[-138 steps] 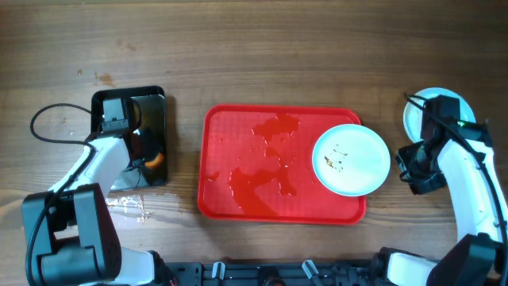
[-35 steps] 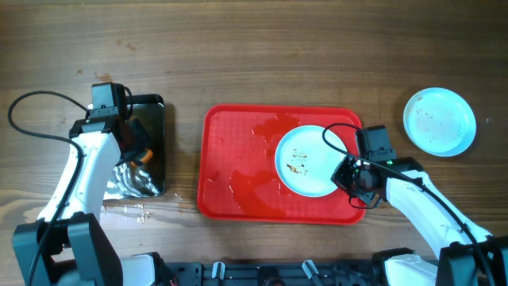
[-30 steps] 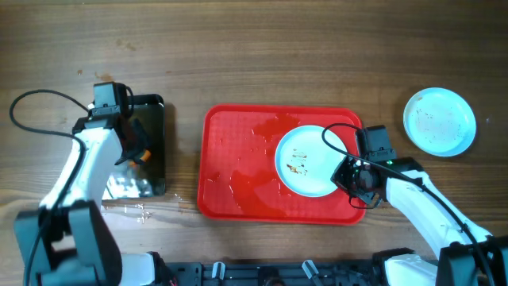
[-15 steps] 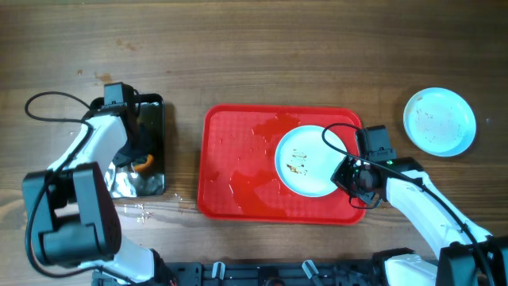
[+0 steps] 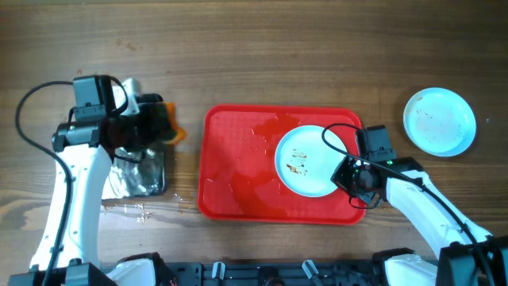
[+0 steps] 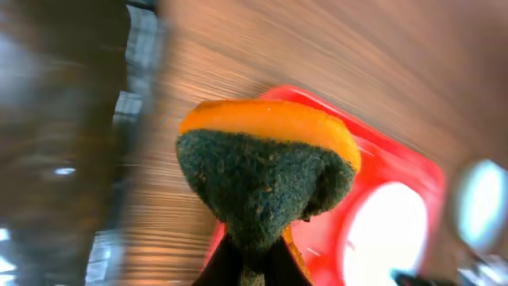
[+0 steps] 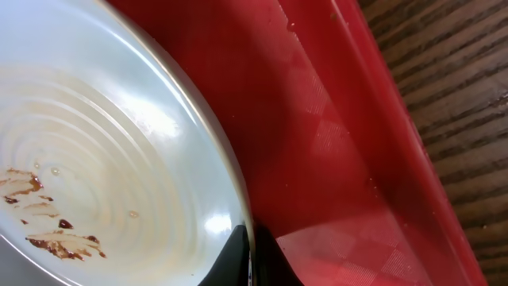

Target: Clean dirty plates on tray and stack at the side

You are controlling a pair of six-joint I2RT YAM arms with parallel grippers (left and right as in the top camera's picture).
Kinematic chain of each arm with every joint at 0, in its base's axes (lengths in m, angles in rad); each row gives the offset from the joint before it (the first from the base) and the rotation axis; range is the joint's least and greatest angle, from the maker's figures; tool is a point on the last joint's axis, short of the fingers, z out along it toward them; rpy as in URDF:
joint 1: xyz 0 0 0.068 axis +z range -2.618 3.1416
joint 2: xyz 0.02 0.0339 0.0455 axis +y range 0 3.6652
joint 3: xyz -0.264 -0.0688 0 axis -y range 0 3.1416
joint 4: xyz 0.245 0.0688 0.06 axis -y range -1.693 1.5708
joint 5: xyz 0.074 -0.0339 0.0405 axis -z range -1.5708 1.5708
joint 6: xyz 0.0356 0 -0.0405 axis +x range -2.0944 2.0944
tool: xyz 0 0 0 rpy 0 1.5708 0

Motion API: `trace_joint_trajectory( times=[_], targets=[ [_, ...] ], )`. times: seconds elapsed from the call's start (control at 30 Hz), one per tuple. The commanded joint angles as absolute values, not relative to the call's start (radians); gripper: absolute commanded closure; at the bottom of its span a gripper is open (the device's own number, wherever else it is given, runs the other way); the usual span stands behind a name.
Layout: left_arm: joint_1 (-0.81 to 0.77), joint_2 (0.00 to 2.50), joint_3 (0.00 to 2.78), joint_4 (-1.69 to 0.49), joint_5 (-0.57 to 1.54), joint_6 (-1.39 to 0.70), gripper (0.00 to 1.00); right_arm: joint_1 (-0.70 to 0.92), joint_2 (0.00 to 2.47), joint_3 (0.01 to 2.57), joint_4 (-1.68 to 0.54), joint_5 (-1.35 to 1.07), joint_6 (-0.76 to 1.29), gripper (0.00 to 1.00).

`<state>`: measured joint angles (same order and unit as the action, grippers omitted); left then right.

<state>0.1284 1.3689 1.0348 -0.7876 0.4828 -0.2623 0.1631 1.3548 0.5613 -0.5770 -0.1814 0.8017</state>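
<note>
Right claw [image 7: 251, 254] pinched on the rim of the smeared plate [image 5: 308, 160], sitting on the wet red tray [image 5: 238, 151]. Left claw [image 6: 254, 268] grips an orange-green sponge [image 6: 266, 171] just left of the tray; another plate [image 5: 439, 121] sits far right on the counter [image 5: 278, 48]

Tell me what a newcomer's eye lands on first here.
The large red rectangular plastic tray, wet-looking, fills the middle of the wooden table, with a smeared pale mint-blue round plate on its right half, held at its rim by the right jaws. Left of the tray, the left jaws pinch an orange-and-green scrubbing sponge; a second mint-blue plate sits far right on the wood.
</note>
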Motion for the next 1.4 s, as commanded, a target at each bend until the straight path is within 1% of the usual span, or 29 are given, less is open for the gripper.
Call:
trace_joint_trajectory(
  times=[0.0,0.17,0.23,0.4,0.73,0.9,1.0,1.07,1.23,1.37],
  targets=[
    [0.047,1.430,1.047,-0.763,0.756,-0.165,0.96,0.167,1.369,0.545,-0.580,-0.186,0.776,0.96],
    [-0.198,1.564,1.048,-0.638,0.777,-0.167,0.96,0.167,1.369,0.545,-0.569,-0.231,0.762,0.96],
    [-0.300,1.648,1.048,-0.537,0.777,-0.216,0.96,0.166,1.369,0.545,-0.569,-0.241,0.762,0.96],
    [-0.469,1.795,1.048,-0.319,0.781,-0.319,0.96,0.166,1.369,0.545,-0.569,-0.246,0.762,0.96],
    [-0.710,1.886,1.048,-0.095,0.754,-0.411,0.96,0.166,1.369,0.545,-0.568,-0.246,0.762,0.96],
    [-0.752,2.001,1.048,0.006,0.748,-0.495,0.96,0.166,1.369,0.545,-0.571,-0.246,0.762,0.96],
    [-0.735,2.049,1.048,0.004,0.726,-0.506,0.96,0.166,1.369,0.545,-0.573,-0.246,0.762,0.96],
    [-0.715,2.061,1.048,-0.030,0.665,-0.506,0.96,0.166,1.369,0.545,-0.573,-0.246,0.762,0.96],
    [-0.647,2.057,1.064,-0.271,0.337,-0.500,0.96,0.166,1.369,0.545,-0.577,-0.246,0.762,0.96],
    [-0.632,2.057,1.111,-0.442,0.094,-0.467,0.96,0.166,1.369,0.545,-0.579,-0.245,0.762,0.96]
  ],
)
